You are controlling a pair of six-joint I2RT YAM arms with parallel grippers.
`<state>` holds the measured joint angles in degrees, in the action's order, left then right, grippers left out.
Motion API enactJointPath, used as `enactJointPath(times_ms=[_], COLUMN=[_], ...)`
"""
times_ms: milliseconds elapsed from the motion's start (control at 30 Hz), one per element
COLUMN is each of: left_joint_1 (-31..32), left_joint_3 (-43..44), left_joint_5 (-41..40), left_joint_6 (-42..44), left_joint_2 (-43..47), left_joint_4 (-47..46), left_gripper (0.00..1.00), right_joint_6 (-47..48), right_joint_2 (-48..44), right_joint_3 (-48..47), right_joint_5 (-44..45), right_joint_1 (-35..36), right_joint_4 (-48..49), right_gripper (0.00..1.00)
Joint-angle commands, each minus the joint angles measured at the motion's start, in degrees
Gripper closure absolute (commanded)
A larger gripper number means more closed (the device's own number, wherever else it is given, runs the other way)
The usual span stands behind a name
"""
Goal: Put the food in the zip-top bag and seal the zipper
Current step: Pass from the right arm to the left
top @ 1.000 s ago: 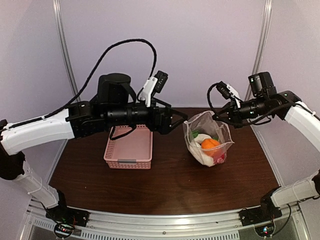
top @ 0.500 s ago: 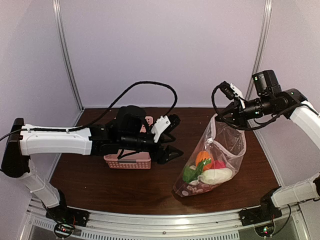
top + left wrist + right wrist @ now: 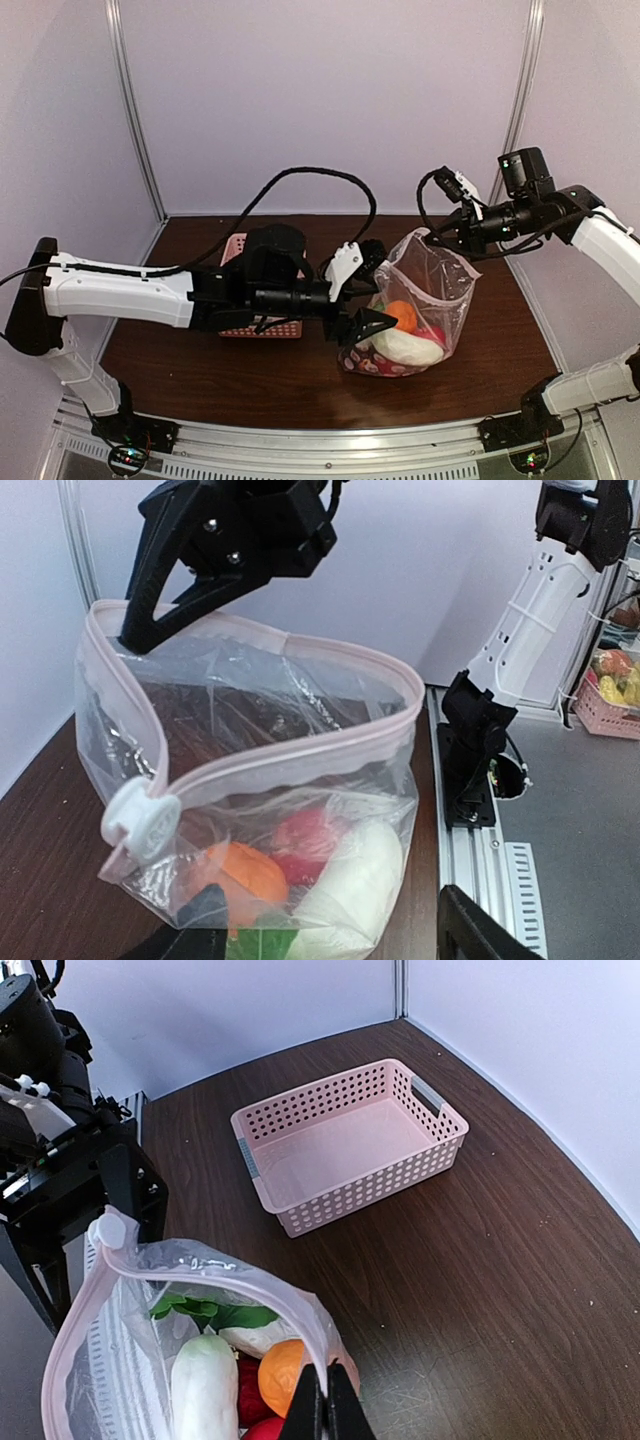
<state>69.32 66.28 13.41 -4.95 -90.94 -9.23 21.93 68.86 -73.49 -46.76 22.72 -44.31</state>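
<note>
Your right gripper (image 3: pixel 432 238) is pinched shut on the rim of the zip-top bag (image 3: pixel 445 285), holding it upright with its mouth open. Your left gripper (image 3: pixel 385 292) has its jaws apart, flanking the slider end of the bag's zipper.

Our left arm (image 3: pixel 110 290) stretches low and almost level from the left side toward the middle, and its wrist is rolled so one finger sits above the other. Our left gripper (image 3: pixel 378 288) has its jaws spread wide and is clamping nothing. Our right arm (image 3: pixel 610 240) comes in from the right and sits higher, with the forearm pointing left. Our right gripper (image 3: pixel 432 238) is pinched tight on the rim of the zip-top bag (image 3: pixel 445 285).
</note>
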Motion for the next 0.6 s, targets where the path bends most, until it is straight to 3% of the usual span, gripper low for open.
enactJointPath(times_ms=[0, 400, 567], left_joint_1=[-0.5, -2.8, -2.8], left_joint_3=[1.9, 2.9, 1.3], left_joint_5=[-5.7, -15.3, -9.1], left_joint_6=[-2.0, 1.9, 7.2], left_joint_2=[-2.2, 0.7, 2.4], left_joint_4=[-4.9, 0.5, -0.7], left_gripper=[0.28, 0.41, 0.41], right_joint_6=[-1.1, -0.5, -0.6], right_joint_2=[-0.8, -2.5, -2.7], right_joint_3=[0.1, 1.3, 1.6], right_joint_5=[-1.6, -2.6, -2.7], right_joint_1=[0.0, 0.0, -0.1], right_joint_4=[1.5, 1.5, 1.7], right_gripper=[1.00, 1.00, 1.00])
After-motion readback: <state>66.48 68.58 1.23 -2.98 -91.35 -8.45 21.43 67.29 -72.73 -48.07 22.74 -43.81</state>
